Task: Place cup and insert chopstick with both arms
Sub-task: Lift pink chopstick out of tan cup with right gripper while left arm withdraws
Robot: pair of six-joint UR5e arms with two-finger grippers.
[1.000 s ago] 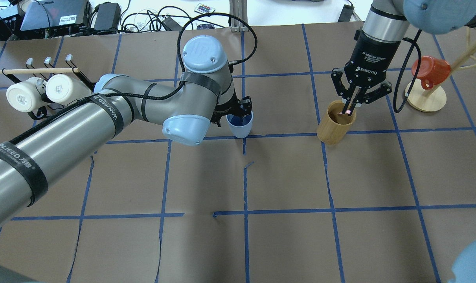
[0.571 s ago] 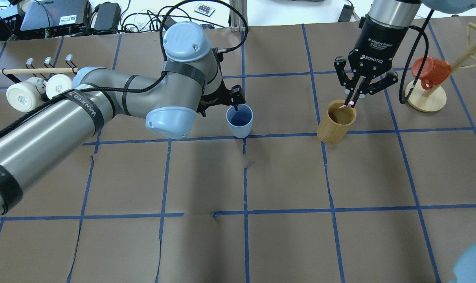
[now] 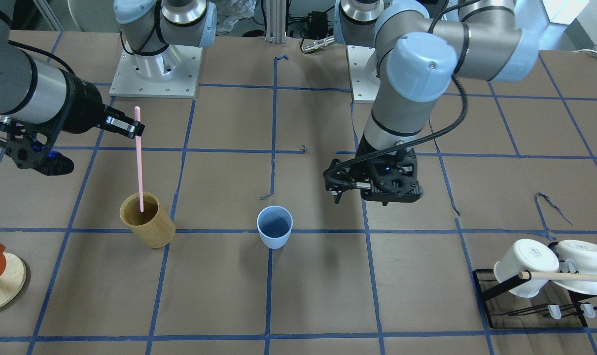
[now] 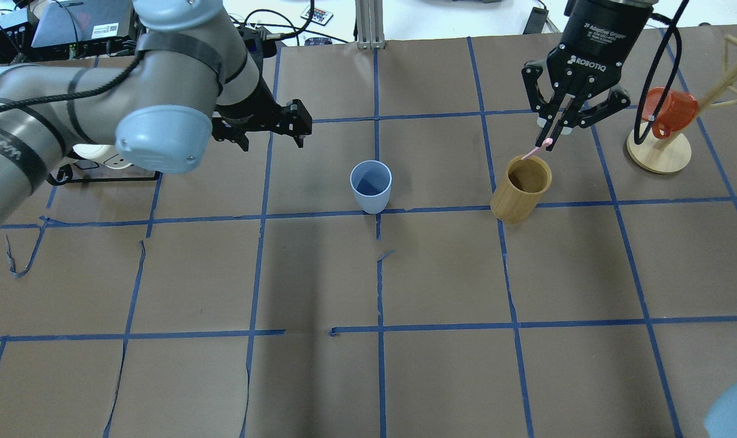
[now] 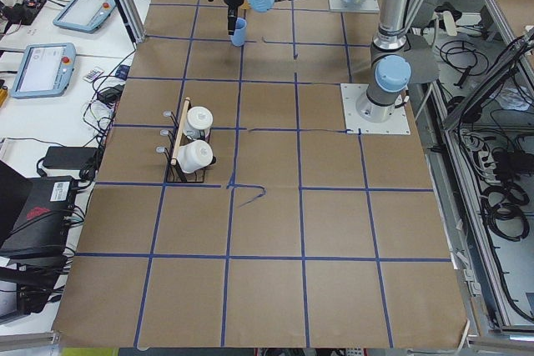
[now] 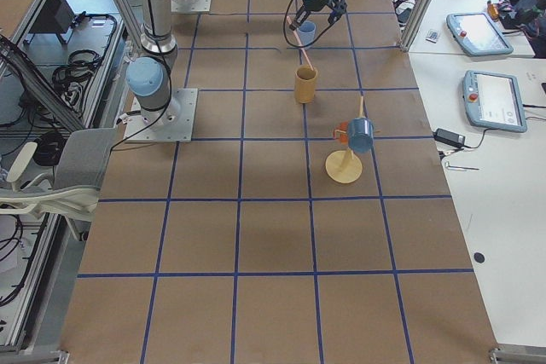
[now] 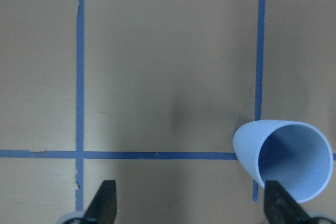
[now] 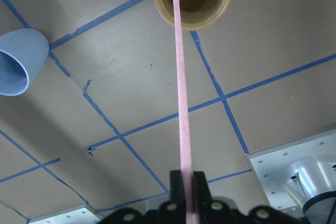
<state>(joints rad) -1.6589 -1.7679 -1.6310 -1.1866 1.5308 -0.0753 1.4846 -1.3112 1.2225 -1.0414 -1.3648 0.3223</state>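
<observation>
The light blue cup [image 4: 370, 185] stands upright and alone near the table's middle; it also shows in the front view [image 3: 274, 227] and the left wrist view [image 7: 283, 161]. My left gripper [image 4: 272, 143] is open and empty, raised to the cup's left and apart from it. My right gripper [image 4: 551, 141] is shut on the top of the pink chopstick [image 3: 139, 162]. The stick hangs nearly upright with its lower tip just inside the mouth of the tan wooden cup [image 4: 520, 188]. The right wrist view shows the chopstick [image 8: 179, 77] running down to the wooden cup [image 8: 210, 14].
A black rack with two white mugs and a wooden rod [image 3: 530, 286] stands on my left side. A wooden mug tree with a red mug [image 4: 659, 146] stands right of the wooden cup. The brown paper bears blue tape lines.
My left gripper has let go of the cup's rim and moved up and away to the left. My right gripper has risen, drawing the chopstick up almost out of the wooden cup.
</observation>
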